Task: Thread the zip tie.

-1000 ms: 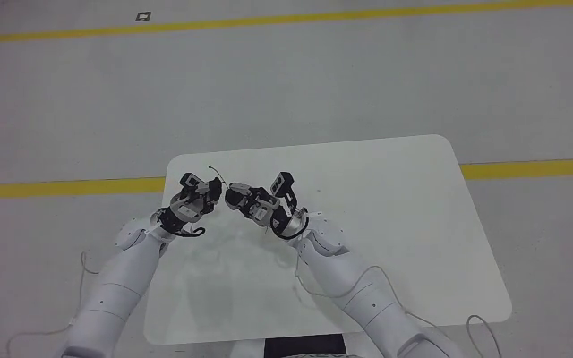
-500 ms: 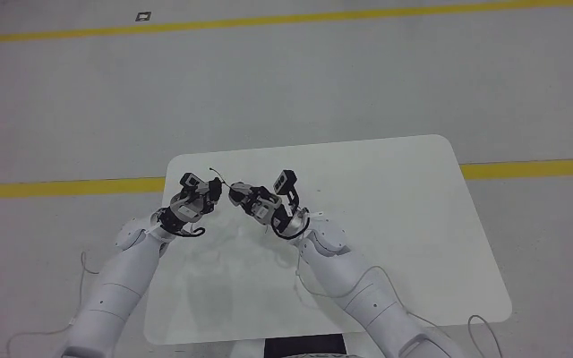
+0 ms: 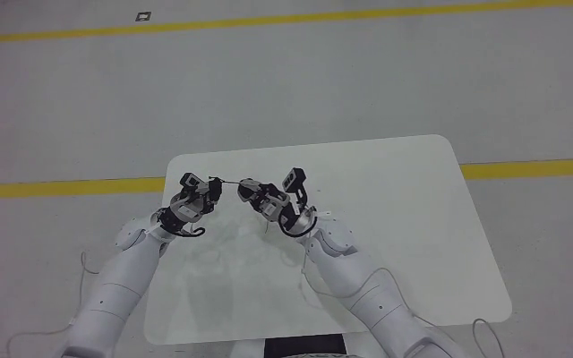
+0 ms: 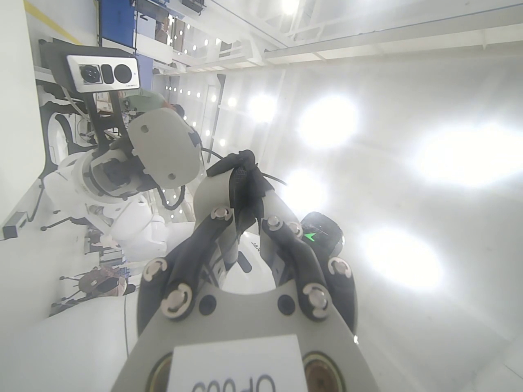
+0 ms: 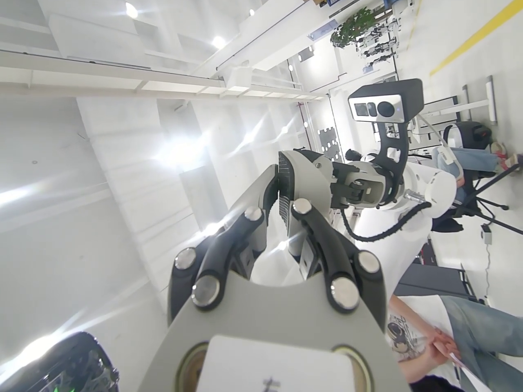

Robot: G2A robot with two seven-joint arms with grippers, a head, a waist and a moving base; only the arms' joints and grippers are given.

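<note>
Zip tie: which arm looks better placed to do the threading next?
Right, probably. The left gripper is shut on the zip tie, anchoring it. The right gripper appears to pinch the free end, with the strand stretched straight between them, so it can steer.

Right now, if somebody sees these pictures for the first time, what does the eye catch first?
The left gripper and right gripper face each other, close together, above the far left part of the table. A thin black zip tie runs between them, pinched in the left gripper.
</note>
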